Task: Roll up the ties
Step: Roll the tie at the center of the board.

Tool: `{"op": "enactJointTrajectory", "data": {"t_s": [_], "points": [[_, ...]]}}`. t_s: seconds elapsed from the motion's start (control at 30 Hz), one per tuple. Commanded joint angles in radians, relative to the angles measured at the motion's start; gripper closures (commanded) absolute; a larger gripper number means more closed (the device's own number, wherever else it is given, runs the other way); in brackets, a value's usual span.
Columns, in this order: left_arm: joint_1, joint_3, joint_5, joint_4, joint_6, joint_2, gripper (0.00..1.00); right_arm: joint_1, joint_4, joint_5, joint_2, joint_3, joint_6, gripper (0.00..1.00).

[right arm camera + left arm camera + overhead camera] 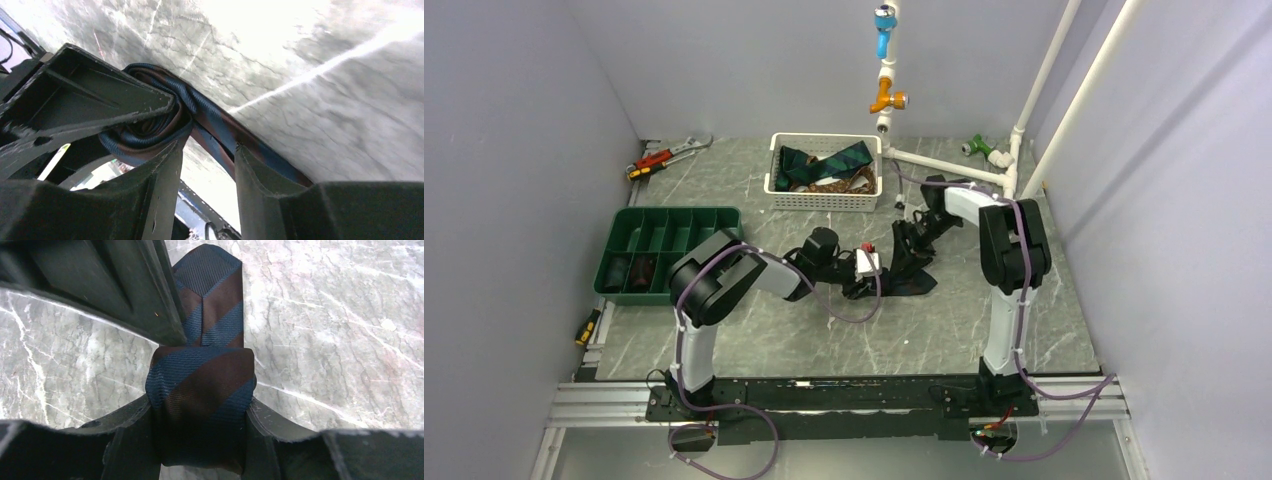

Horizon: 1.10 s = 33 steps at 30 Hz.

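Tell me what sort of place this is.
Likely a robot test cell: plain walls box in a marble-patterned table, two arms are bolted at its near edge, and the staged props include PVC pipes with valves.

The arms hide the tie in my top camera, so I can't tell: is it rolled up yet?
Observer: Yes, the left wrist view shows the tie wound into a roll, its pointed tail flat on the table.
Operator: Who's holding it?
Observer: The left gripper, squeezing the roll from both sides.
Operator: And the other arm?
Observer: The right gripper is open, right beside the roll.
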State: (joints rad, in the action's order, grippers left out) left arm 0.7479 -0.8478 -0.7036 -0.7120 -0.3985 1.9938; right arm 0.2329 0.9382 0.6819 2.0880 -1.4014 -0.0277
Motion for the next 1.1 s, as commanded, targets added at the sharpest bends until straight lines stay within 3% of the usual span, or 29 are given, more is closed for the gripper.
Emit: {"op": "enactJointTrajectory", "data": {"t_s": [0.0, 0.13, 0.3, 0.6, 0.83, 0.9, 0.93, 1.0, 1.07], "points": [[0.001, -0.029, 0.098, 0.314, -0.021, 0.017, 0.73, -0.021, -0.049, 0.003, -0.110, 0.018, -0.053, 0.52], [0.003, -0.075, 0.114, 0.380, -0.016, 0.030, 0.73, -0.018, -0.073, 0.078, -0.153, 0.046, -0.031, 0.42], [0.011, -0.135, 0.145, 0.453, -0.008, 0.045, 0.72, -0.005, -0.077, 0.174, -0.129, 0.045, -0.001, 0.43], [0.021, -0.151, 0.165, 0.468, 0.002, 0.046, 0.71, -0.006, -0.081, 0.145, -0.118, 0.103, -0.005, 0.41], [0.022, -0.151, 0.160, 0.462, -0.004, 0.045, 0.65, -0.013, -0.071, 0.137, -0.060, 0.070, -0.033, 0.76], [0.021, -0.153, 0.155, 0.456, -0.009, 0.048, 0.60, -0.022, -0.070, 0.138, -0.043, 0.061, -0.036, 0.80], [0.022, -0.159, 0.150, 0.459, -0.009, 0.052, 0.60, -0.024, -0.065, 0.143, -0.032, 0.056, -0.036, 0.79], [0.021, -0.170, 0.142, 0.463, -0.011, 0.059, 0.59, -0.028, -0.065, 0.166, -0.014, 0.049, -0.026, 0.62], [0.021, -0.178, 0.135, 0.465, -0.011, 0.063, 0.60, -0.029, -0.080, 0.191, -0.014, 0.054, -0.010, 0.59]]}}
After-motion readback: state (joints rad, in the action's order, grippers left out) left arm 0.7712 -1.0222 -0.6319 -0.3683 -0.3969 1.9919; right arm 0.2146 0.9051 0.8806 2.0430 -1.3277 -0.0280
